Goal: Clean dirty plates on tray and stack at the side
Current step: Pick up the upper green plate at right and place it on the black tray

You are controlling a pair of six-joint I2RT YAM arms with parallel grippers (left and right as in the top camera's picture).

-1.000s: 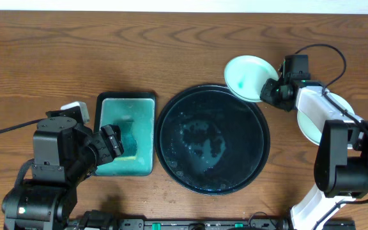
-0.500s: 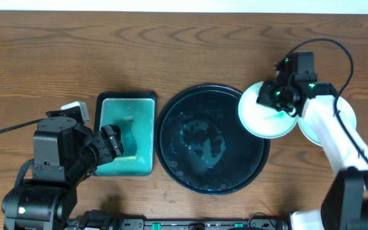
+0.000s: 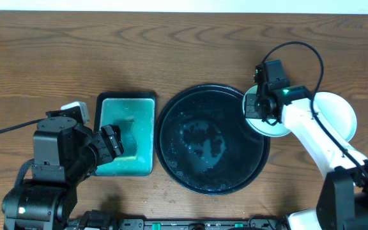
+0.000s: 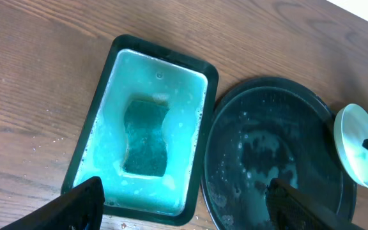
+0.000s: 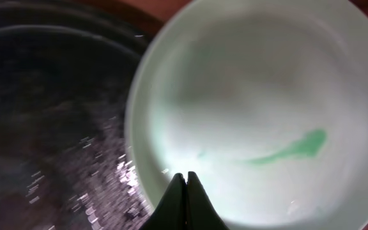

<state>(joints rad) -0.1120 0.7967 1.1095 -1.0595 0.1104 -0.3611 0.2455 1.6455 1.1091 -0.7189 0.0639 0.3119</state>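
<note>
My right gripper [image 3: 260,105] is shut on the rim of a small pale mint plate [image 3: 268,126] with a teal smear [image 5: 292,148], and holds it over the right edge of the large round black tray [image 3: 190,169]. In the right wrist view the shut jaws [image 5: 185,180] pinch the plate's near rim, with the wet tray [image 5: 43,96] to the left. Another white plate [image 3: 334,115] lies on the wood right of the tray. My left gripper [image 3: 110,144] is open and empty over the small rectangular tray's left edge.
A small rectangular black-rimmed tray [image 3: 126,102] holds teal soapy water and a dark teal sponge [image 4: 145,137], left of the round tray [image 4: 235,191]. The held plate also shows in the left wrist view [image 4: 353,144]. Teal suds lie in the round tray's middle.
My right gripper has carried the plate from beyond the tray's far right rim down to its right edge. The plate on the wood at right is now uncovered. The left arm has not moved.
</note>
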